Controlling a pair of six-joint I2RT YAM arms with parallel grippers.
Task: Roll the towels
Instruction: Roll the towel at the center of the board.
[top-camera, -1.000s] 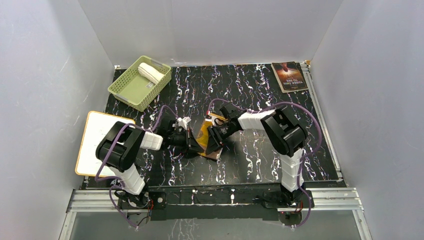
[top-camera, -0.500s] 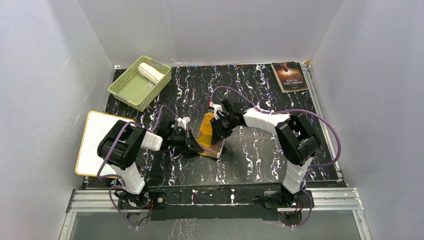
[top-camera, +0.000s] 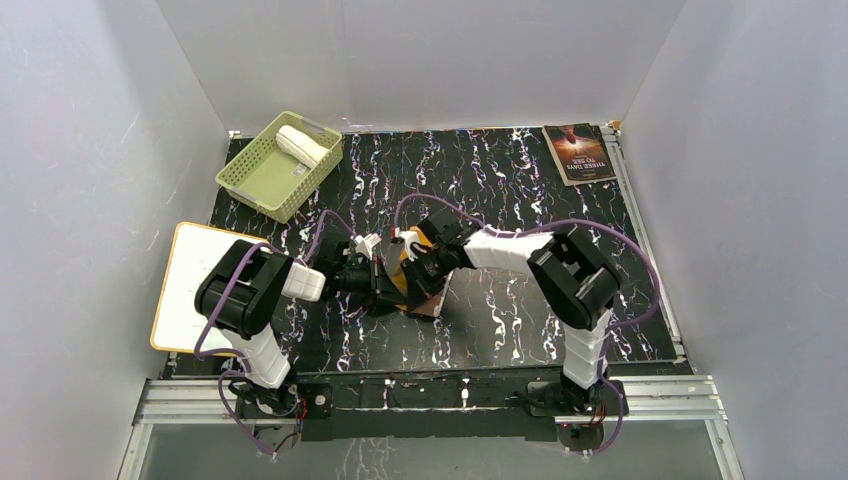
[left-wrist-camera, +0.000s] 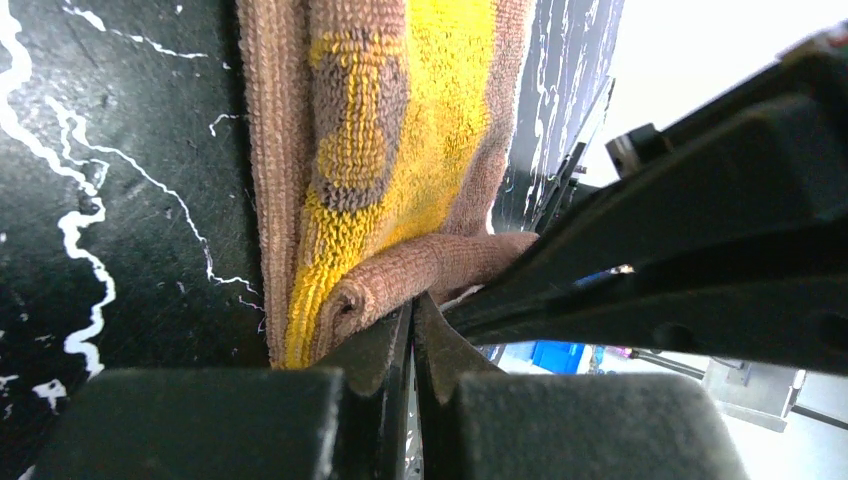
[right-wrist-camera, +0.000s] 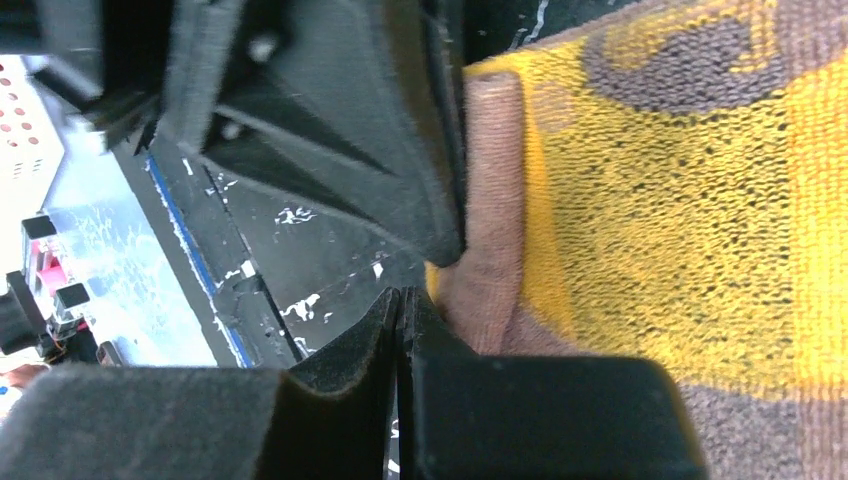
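Observation:
The mustard-yellow towel (top-camera: 428, 292) with a tan-brown side lies on the black mat at centre, its left edge curled into a small roll (left-wrist-camera: 400, 285). My left gripper (top-camera: 388, 283) is shut, its tips (left-wrist-camera: 412, 305) pressed against that curled edge. My right gripper (top-camera: 412, 268) is shut too, its tips (right-wrist-camera: 400, 298) at the towel's brown edge (right-wrist-camera: 490, 250), right beside the left gripper's fingers (right-wrist-camera: 330, 130). A thin fold of the towel shows between each pair of jaws. The cream-white towel (top-camera: 300, 145) lies rolled in the green basket (top-camera: 262, 178).
A dark-covered book (top-camera: 578, 152) lies at the back right corner. A white board (top-camera: 190, 280) lies at the left edge beside the left arm. Grey walls stand on three sides.
My right gripper has swung back and then left over the yellow towel, ending close against the left gripper at the towel's left edge. The left gripper has hardly moved.

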